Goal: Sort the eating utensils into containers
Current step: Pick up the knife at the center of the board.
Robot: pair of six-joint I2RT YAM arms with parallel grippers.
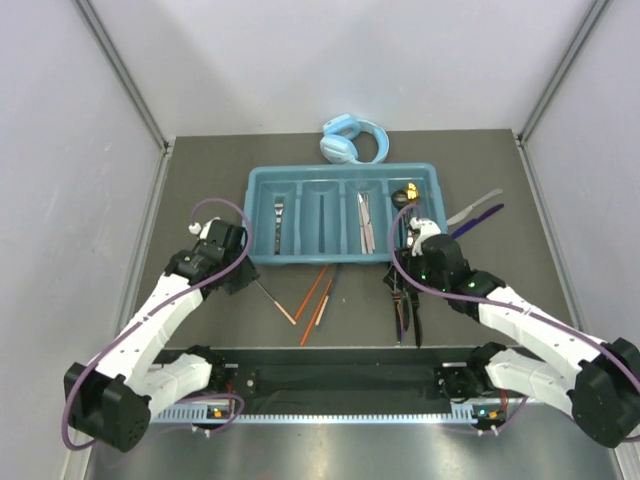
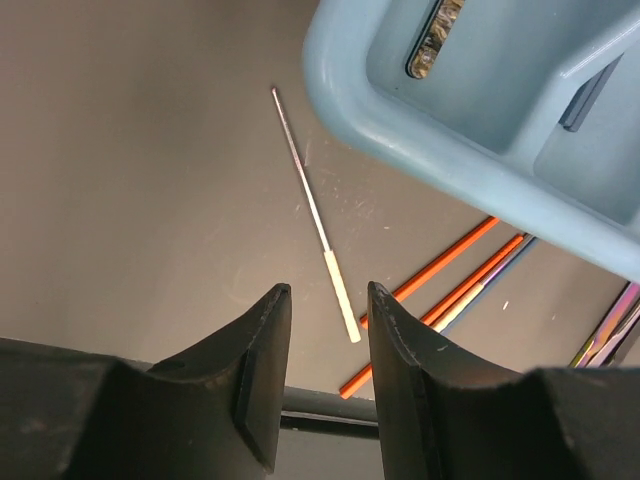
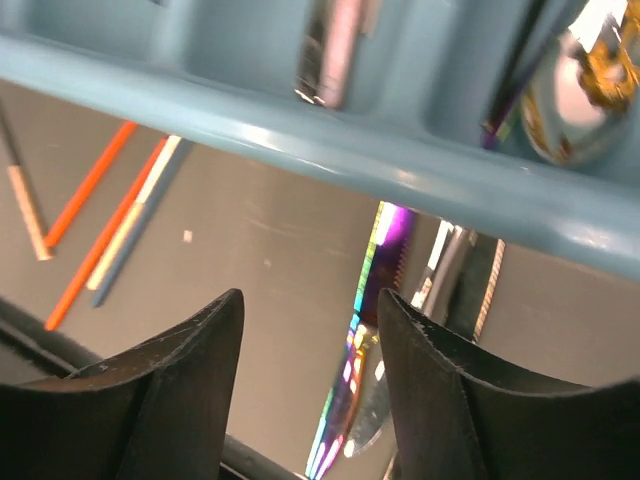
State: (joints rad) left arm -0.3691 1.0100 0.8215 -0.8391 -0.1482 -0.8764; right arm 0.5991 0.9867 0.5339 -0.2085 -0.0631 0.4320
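The teal tray (image 1: 258, 205) lies at the middle back. It holds a silver fork (image 1: 278, 215) in the left compartment, a silver piece (image 1: 365, 222) in the third and a gold spoon (image 1: 407, 192) in the fourth. Orange chopsticks (image 1: 315, 295) and a thin white-tipped stick (image 1: 275, 300) lie in front of the tray. Dark and iridescent knives (image 1: 405, 308) lie front right. My left gripper (image 1: 243, 262) is open and empty above the white-tipped stick (image 2: 318, 220), next to the tray's corner (image 2: 400, 120). My right gripper (image 1: 405, 265) is open and empty over the iridescent knife (image 3: 372, 335), close to the tray's front rim (image 3: 300, 140).
Light blue headphones (image 1: 352, 140) lie behind the tray. A silver utensil and a purple one (image 1: 475, 212) lie right of the tray. A dark rail (image 1: 340, 380) runs along the near edge. Grey walls close in both sides.
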